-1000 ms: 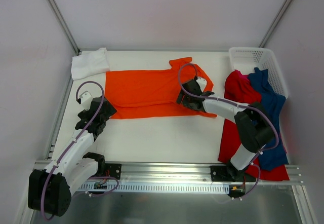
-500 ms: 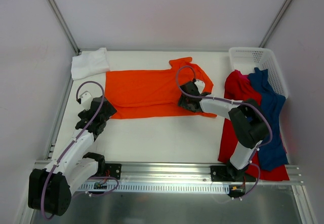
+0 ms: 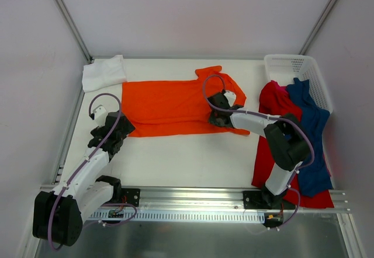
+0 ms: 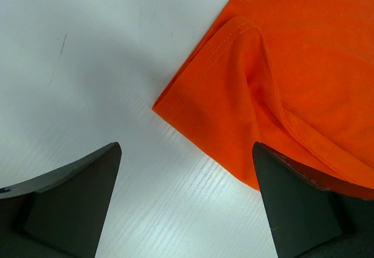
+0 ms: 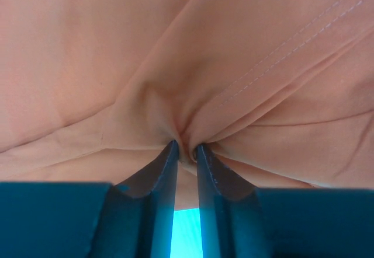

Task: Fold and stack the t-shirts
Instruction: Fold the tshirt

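An orange t-shirt [image 3: 169, 106] lies spread on the counter [image 3: 181, 159]; right jaws pinch cloth near its four o'clock edge, likely to fold it over, while left jaws gape at its eight o'clock corner.

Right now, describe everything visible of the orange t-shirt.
The orange t-shirt is bright, soft cloth with stitched hems. It lies spread mostly flat across the middle of the table, body running left to right, with one sleeve pointing to the far side. The right gripper pinches a puckered fold near its right end. Its near-left hem corner, slightly doubled over, lies just ahead of the open left gripper.
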### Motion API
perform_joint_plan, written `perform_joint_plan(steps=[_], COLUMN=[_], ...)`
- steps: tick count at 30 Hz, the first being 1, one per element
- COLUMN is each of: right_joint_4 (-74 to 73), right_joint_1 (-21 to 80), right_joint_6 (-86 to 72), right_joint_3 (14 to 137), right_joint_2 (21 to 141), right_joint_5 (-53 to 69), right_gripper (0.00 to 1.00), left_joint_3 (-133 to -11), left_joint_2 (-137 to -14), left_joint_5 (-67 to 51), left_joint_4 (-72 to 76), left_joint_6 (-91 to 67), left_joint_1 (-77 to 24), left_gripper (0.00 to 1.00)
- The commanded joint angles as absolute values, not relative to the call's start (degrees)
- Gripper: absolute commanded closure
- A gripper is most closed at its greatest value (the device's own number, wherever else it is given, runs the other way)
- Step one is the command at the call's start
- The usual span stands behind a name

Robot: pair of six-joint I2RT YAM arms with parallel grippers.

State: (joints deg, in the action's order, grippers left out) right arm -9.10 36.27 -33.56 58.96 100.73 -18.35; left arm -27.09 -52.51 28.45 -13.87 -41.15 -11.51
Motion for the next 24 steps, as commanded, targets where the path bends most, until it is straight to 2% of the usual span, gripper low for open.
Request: perform_joint_plan(steps=[1, 9, 16, 18, 19, 24], right_joint_4=[-11.07, -15.11, -16.61, -16.61, -16.7, -16.7], right_joint_1=[36.56, 36.56, 36.56, 36.48, 36.47, 36.3], right_joint_6=[-32.96, -31.21, -29.45, -28.83, -28.65, -27.16], right_joint_3=[62.57, 67.23, 70.57, 71.8, 72.33, 76.28], right_joint_2=[99.49, 99.32, 100.81, 101.95, 102.48, 106.96], right_joint_5=[-19.07, -20.39, -21.8, -21.88, -21.97, -21.62], right_gripper=[0.78, 0.75, 0.76, 0.94, 0.99, 1.0], left_joint_3=[-26.81, -26.54, -26.19, -26.19, -26.19, -25.93], left_joint_2=[-52.65, -52.73, -52.65, -52.47, -52.38, -51.94], left_joint_5=[28.74, 28.56, 28.48, 28.48, 28.48, 28.56], left_joint_4=[-12.39, -12.04, -11.87, -11.87, -11.78, -11.86], left_joint_6=[-42.01, -42.1, -42.28, -42.28, -42.19, -42.1], left_joint_1=[-10.9, -10.81, -10.9, -10.81, -10.9, -10.9], left_gripper=[0.04, 0.04, 0.04, 0.04, 0.04, 0.04])
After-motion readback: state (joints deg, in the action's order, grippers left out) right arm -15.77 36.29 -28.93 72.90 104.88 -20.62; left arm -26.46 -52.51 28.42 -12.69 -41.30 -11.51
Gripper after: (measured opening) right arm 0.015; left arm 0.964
